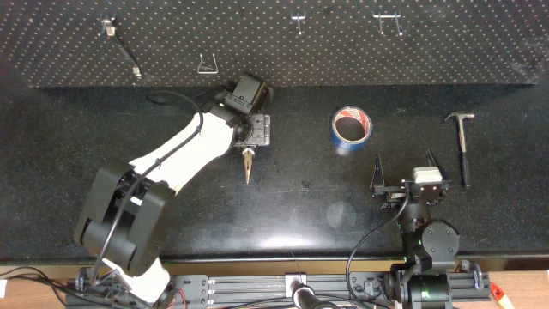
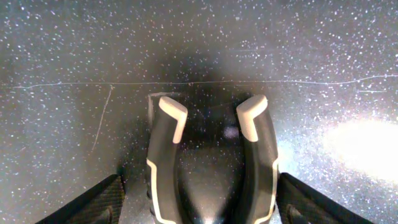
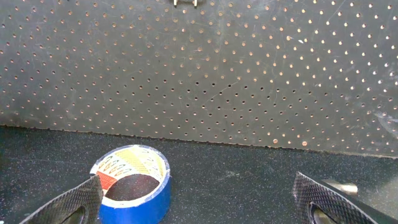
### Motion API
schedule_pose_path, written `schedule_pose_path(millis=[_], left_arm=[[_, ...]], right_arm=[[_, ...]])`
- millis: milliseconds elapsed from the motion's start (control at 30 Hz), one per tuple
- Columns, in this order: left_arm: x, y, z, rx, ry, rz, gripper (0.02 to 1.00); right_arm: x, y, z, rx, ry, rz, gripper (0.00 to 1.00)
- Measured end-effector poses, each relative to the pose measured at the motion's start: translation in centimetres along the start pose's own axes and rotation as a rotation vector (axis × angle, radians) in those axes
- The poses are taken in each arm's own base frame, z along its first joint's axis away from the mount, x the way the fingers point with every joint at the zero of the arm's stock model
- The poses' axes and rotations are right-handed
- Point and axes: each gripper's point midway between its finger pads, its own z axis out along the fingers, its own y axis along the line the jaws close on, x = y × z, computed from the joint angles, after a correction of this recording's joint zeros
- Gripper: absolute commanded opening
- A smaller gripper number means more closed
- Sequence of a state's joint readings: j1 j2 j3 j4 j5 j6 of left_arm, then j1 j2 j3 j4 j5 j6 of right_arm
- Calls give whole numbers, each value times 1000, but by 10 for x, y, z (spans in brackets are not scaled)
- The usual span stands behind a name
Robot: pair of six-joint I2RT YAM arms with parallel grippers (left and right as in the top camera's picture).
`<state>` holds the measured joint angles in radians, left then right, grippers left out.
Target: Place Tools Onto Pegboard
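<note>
My left claw (image 2: 200, 205) hangs wide open straddling the handles of the pliers (image 2: 166, 149), which lie on the table (image 1: 103, 120), long axis pegboard-to-base, nose toward me.

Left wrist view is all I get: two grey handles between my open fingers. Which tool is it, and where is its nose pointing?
Observer: Pliers; the nose points straight away from the pegboard.
Operator: Any hook close by?
Observer: An empty triangular wire hook sits on the board, left of your left gripper.
Operator: And the right arm?
Observer: Right gripper is open, near its base, between the tape roll and the hammer.
</note>
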<state>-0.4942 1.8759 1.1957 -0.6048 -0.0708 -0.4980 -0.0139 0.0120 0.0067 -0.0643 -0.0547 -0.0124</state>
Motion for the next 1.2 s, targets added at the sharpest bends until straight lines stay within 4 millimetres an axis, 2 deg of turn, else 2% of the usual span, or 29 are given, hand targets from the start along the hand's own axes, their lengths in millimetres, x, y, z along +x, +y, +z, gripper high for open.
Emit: schedule_pose_path(millis=[67,400,1000,1100,1200], left_arm=[[0,0,0,0,0,1,774],[0,0,1,-1,1,13,621],[-2,0,1,-3,-10,-62,579],[-3,0,1,-3,-13,-92,527],[-4,0,0,-4,-15,-111,516]], right_arm=[[0,0,0,0,0,0,989],[0,0,0,0,0,0,989],[0,0,0,0,0,0,989],[0,0,0,0,0,0,989],[0,0,0,0,0,0,989]])
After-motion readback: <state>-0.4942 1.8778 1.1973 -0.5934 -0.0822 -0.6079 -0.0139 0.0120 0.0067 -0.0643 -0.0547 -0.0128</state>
